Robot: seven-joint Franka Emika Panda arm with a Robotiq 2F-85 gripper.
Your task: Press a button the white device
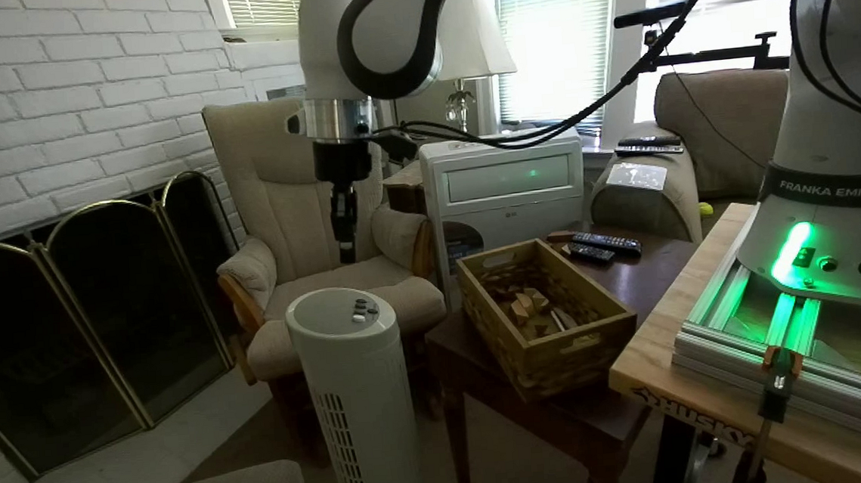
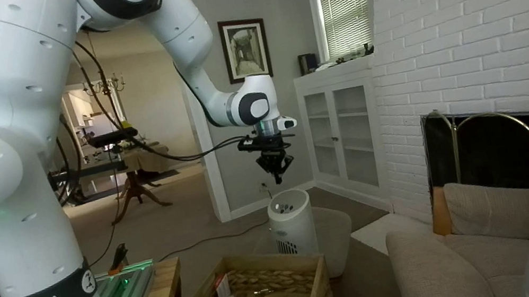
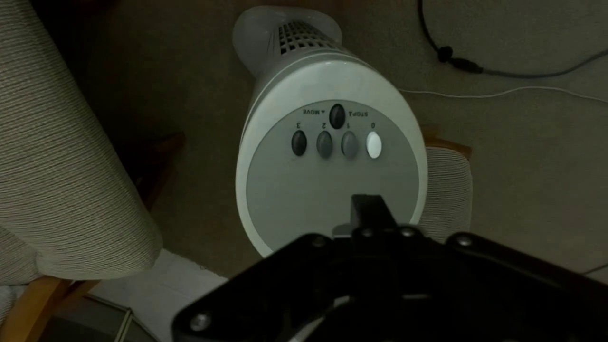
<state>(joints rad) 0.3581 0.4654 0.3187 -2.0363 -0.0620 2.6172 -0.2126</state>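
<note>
The white device is a tall white tower with a perforated body. It stands upright on the floor, and its upper part shows in an exterior view. In the wrist view its round grey top has a row of oval buttons: a white button marked 0, two grey ones and a dark button marked 3. Another dark button sits behind the row. My gripper is shut and empty, pointing down above the top, apart from it. It also shows in an exterior view and the wrist view.
A beige armchair stands behind the device. A wooden basket sits on a dark side table with remotes. A white boxy appliance and a fireplace screen stand nearby. Cables lie on the floor.
</note>
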